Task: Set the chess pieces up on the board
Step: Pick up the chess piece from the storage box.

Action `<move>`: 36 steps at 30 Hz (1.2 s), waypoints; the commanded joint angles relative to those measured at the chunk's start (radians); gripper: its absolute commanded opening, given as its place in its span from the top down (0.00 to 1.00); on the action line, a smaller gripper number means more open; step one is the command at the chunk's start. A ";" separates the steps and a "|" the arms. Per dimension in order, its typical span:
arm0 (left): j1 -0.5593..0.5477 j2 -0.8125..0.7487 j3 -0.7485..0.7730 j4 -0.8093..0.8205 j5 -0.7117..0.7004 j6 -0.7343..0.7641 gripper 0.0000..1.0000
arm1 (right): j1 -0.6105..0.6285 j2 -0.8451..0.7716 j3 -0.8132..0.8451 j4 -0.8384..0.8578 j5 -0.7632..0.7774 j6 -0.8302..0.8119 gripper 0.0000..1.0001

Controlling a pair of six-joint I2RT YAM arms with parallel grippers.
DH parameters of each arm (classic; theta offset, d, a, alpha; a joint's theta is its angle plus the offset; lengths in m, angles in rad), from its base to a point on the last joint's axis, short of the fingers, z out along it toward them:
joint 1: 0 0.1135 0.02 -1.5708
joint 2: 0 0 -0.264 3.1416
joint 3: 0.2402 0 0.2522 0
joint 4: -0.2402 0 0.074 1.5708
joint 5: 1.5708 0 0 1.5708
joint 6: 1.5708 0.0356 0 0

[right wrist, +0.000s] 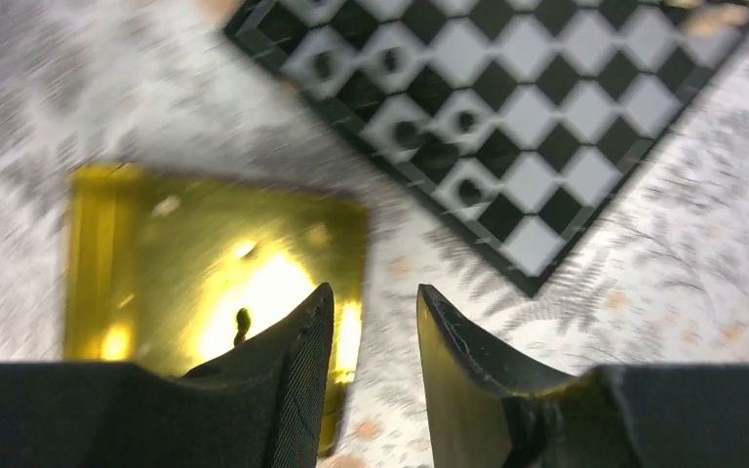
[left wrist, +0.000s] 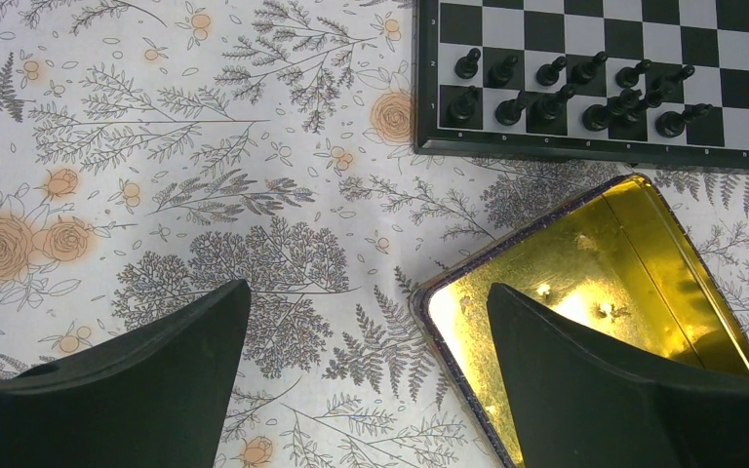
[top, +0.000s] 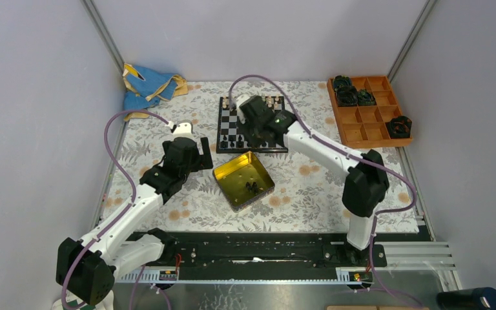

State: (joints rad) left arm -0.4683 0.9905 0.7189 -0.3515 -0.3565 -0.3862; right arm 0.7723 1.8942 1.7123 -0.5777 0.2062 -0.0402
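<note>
The small black-and-white chessboard (top: 232, 115) lies at the table's back centre. Several tiny black chess pieces (left wrist: 546, 93) stand in its two near rows, and cream pieces (top: 272, 101) stand at its far edge. A black piece (right wrist: 243, 324) stands inside the yellow tin (top: 236, 169), and a few dark pieces (top: 251, 187) show there from above. My right gripper (right wrist: 375, 302) is open and empty, above the table between tin and board; its view is blurred. My left gripper (left wrist: 369, 302) is open and empty, well above the table near the tin's left corner (left wrist: 434, 297).
An orange compartment tray (top: 361, 132) with dark round lumps (top: 400, 126) stands at the back right. A blue and yellow cloth (top: 147, 84) lies at the back left. The floral sheet (top: 310, 187) covers the table. Grey walls enclose three sides.
</note>
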 commanded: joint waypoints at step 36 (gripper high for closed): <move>0.010 -0.026 -0.035 0.058 0.011 -0.009 0.01 | 0.171 -0.025 -0.361 0.201 -0.265 -0.047 0.57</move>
State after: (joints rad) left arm -0.4683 0.9802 0.6926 -0.3466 -0.3405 -0.3897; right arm 0.9463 1.8435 1.3373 -0.4084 -0.0872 -0.0822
